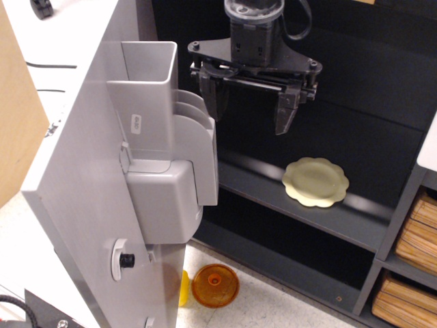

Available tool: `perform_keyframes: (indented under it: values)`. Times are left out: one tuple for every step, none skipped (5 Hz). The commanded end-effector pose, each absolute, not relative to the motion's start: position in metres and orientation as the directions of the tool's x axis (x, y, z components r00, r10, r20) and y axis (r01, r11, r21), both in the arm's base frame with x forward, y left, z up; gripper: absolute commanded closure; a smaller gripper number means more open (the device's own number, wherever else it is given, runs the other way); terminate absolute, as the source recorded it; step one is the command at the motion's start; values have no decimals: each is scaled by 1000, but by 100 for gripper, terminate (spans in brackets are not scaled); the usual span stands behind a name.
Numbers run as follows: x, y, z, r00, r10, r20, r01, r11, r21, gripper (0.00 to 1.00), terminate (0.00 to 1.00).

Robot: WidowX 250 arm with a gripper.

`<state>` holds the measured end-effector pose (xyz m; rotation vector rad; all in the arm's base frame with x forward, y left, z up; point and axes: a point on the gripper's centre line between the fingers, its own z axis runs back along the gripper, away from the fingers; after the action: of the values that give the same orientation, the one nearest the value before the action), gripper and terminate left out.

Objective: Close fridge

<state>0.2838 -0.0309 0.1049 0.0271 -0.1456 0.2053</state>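
The fridge [102, 178] stood open, its grey door filling the left half of the frame. The gripper [251, 109] hung at upper centre, fingers spread and empty, just right of the door's inner bins, before the dark shelved interior.

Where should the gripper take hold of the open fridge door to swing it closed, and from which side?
The fridge door stands wide open. The open gripper could probably pinch the inner bin at its free rim, coming from the shelf side, or simply push that face. The handle is not visible.
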Motion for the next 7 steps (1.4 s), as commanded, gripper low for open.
perform_keyframes:
  values:
    - [284,-31,105,968,201,147,-205,979,12,0,0]
    - [269,-29,129,948,275,163,-276,961,-16,0,0]
    - [267,-25,159,935,311,171,-308,950,-47,0,0]
    - [251,-14,175,925,336,178,-335,941,-35,0,0]
    - [224,5,179,923,341,176,-343,939,-20,0,0]
    - [203,18,185,933,307,188,-308,951,-26,0,0]
    - [206,37,196,927,320,197,-316,947,-53,0,0]
